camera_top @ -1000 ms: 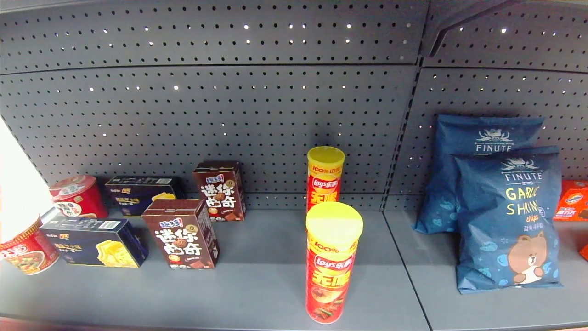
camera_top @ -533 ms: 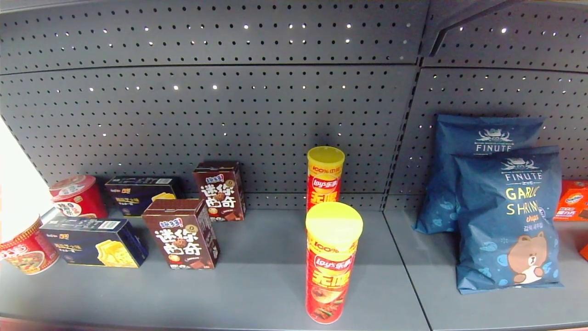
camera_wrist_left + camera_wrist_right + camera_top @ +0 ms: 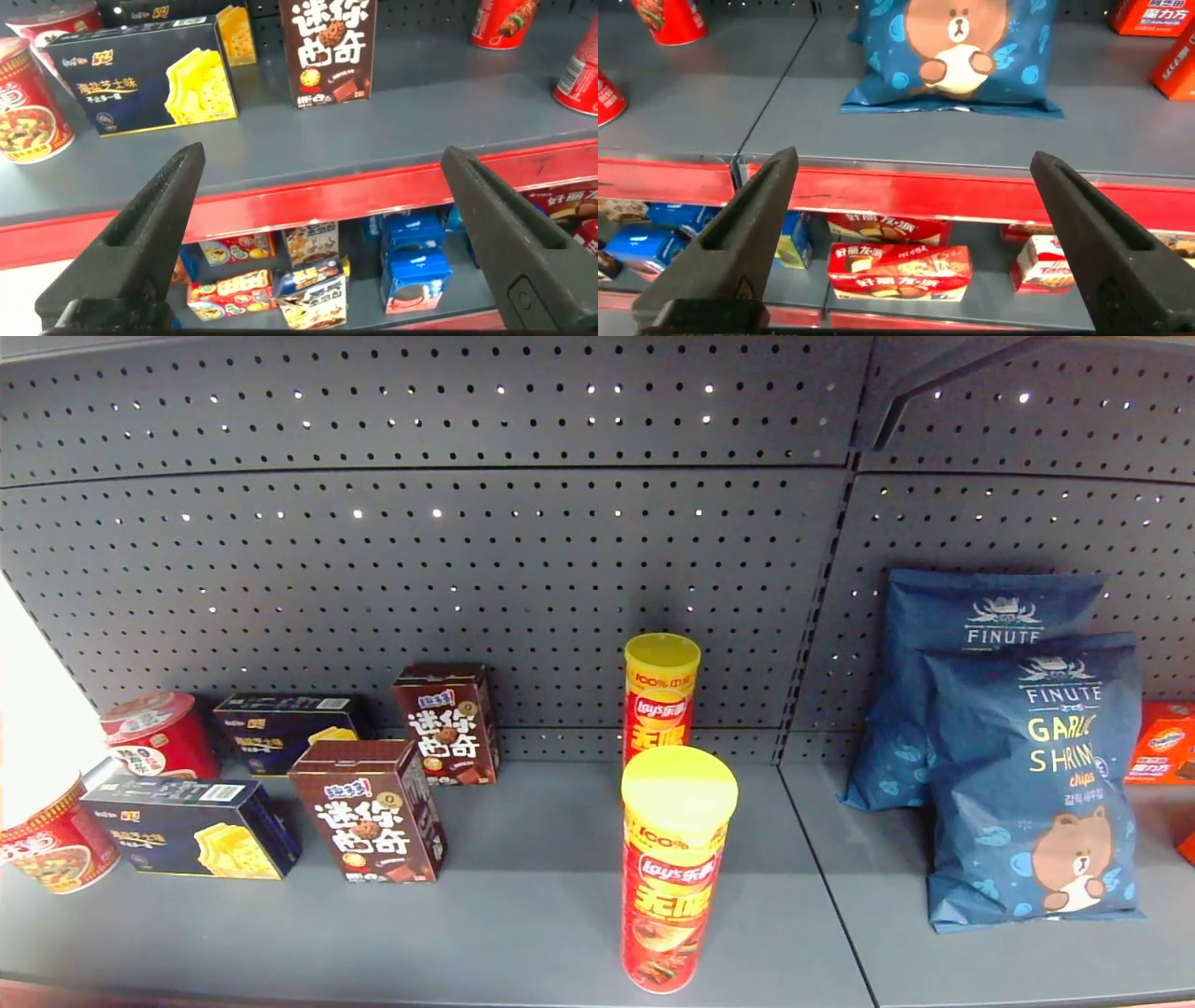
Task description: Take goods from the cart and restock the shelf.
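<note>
Grey shelf [image 3: 523, 933] bears red chip cans [image 3: 674, 868]; left gripper [image 3: 322, 149] and right gripper [image 3: 913, 154] fingers apart.

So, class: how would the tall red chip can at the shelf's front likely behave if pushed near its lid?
The front chip can stands upright, tall and narrow, so it would probably tip rather than slide. Being round, it would likely roll once down.

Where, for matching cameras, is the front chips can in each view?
Head view: front chips can on the shelf, near its front edge.
Left wrist view: can cut off right of the brown box.
Right wrist view: can cut off left of the bear bag.
Shared landmark: the rear chips can.
</note>
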Tool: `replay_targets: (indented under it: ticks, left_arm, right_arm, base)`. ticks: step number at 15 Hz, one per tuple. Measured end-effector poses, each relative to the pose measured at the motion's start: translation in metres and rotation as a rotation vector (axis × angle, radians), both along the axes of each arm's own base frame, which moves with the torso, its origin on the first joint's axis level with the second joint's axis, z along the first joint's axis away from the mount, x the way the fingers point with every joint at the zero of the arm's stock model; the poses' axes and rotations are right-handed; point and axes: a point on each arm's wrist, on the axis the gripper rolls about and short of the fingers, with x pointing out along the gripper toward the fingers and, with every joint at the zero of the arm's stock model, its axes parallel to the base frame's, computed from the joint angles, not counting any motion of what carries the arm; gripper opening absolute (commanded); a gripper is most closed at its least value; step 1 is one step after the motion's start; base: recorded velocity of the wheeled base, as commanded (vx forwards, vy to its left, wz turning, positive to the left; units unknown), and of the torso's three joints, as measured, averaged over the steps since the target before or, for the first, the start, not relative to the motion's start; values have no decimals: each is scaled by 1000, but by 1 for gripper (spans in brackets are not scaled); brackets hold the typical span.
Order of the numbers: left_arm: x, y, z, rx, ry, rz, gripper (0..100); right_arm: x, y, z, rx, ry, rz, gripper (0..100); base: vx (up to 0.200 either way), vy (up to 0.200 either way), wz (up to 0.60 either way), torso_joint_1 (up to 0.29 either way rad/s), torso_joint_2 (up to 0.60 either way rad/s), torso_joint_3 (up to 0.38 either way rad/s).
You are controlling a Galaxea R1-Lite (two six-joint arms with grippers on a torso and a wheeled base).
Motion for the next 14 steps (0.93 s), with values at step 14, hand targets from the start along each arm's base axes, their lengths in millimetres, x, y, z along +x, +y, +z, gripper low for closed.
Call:
replay_targets:
  ticks: [14]
  left_arm:
    - [0,0,0,-15,1,11,100]
  right_arm:
    - [-7,2,-2,5,-87,-94,100]
  base:
    - [0,0,0,0,0,0]
